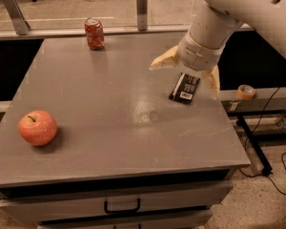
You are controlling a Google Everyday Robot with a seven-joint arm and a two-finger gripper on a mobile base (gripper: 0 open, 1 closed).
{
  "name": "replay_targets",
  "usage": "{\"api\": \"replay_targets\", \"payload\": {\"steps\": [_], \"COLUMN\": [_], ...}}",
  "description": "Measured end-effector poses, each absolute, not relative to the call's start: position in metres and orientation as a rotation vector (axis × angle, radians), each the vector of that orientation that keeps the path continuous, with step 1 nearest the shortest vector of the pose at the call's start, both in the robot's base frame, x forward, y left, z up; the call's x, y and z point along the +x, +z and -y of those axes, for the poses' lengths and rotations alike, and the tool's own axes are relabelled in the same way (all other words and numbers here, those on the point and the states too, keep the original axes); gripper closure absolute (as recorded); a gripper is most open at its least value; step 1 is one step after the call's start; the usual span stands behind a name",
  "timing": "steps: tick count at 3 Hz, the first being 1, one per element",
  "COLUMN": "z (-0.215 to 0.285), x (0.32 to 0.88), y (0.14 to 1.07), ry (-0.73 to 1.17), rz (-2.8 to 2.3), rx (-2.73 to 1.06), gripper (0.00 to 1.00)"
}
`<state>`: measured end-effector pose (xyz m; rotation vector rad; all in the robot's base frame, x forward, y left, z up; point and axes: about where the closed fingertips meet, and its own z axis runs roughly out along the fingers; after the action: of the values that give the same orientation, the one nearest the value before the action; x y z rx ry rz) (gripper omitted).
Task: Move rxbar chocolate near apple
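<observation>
Grey tabletop (109, 104) carries the rxbar chocolate (185, 89) lying flat near the right edge, well apart from the apple (37, 127) at front left. The gripper (183, 80) hovers over the bar, fingers spread wide, apparently to straddle it for grasping.

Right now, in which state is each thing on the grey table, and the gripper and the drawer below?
Flat black rxbar chocolate wrapper: lying flat, not gripped.
Round red-orange apple: resting at front left, stem up.
Red patterned can: upright at the back edge.
Cream two-finger gripper: open, a finger on each side of the bar.
Grey drawer with black handle: closed.
</observation>
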<state>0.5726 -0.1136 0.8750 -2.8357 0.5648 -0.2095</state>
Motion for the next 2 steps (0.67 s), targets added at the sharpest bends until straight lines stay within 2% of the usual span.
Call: {"api": "replay_targets", "payload": {"steps": [1, 2], "z": [0.116, 0.121], "x": [0.586, 0.599], "y": [0.867, 0.855], "ry": [-0.247, -0.249], "rz": [-0.556, -0.547], "rx": [-2.871, -2.897], "gripper": [0.00, 0.18]}}
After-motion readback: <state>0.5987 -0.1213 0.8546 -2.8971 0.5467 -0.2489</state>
